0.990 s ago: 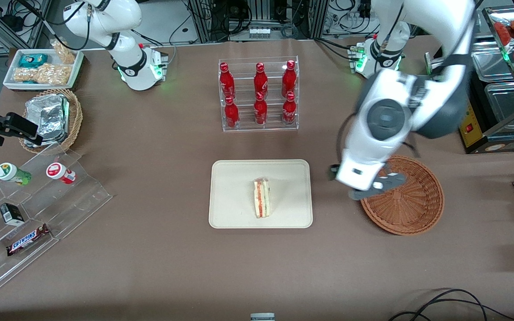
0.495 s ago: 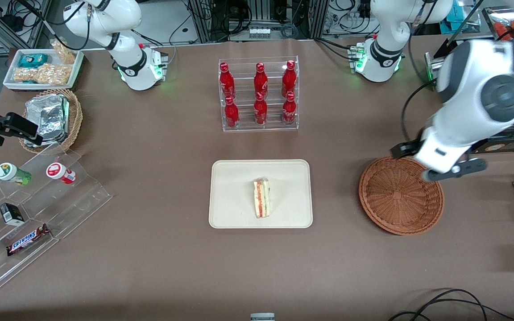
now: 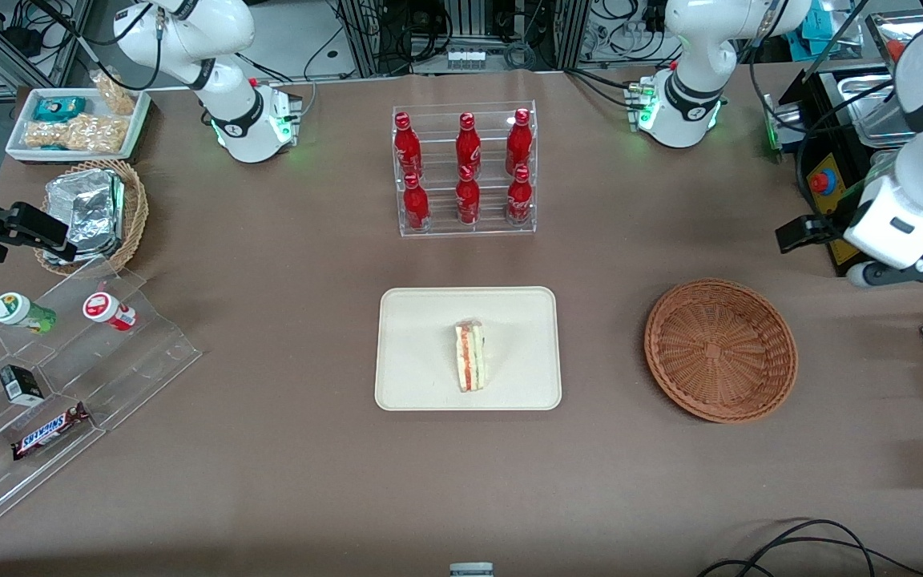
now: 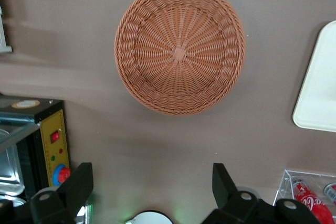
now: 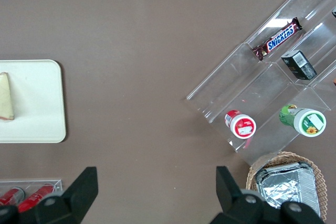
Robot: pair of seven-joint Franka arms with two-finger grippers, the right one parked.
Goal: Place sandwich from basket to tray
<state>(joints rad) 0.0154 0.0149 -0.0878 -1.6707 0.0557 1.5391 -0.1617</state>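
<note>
1. I see the sandwich (image 3: 469, 357) lying on the tray (image 3: 413, 320), near the tray's middle, with its orange-red and green filling edge showing from above.
2. The tray sits on the brown counter (image 3: 309, 481), nearer to the front camera than the clear rack of red bottles (image 3: 465, 170).
3. The basket (image 3: 720, 349) rests on the counter beside the tray, toward the working arm's end, well apart from it. Nothing lies inside it.
4. My claw (image 4: 152, 182) hangs high above the counter, off toward the working arm's end of the table and farther from the front camera than the basket. It touches nothing.
5. In the left wrist view the two dark fingers (image 4: 79, 182) stand spread wide, with bare counter between them and nothing in the gap.
6. That same view shows the whole round basket (image 4: 180, 55) below the claw, and one rounded corner of the tray (image 4: 320, 93) beside it.
7. A black box with a yellow panel and a red button (image 3: 822, 186) stands near the claw at the counter's edge.
</note>
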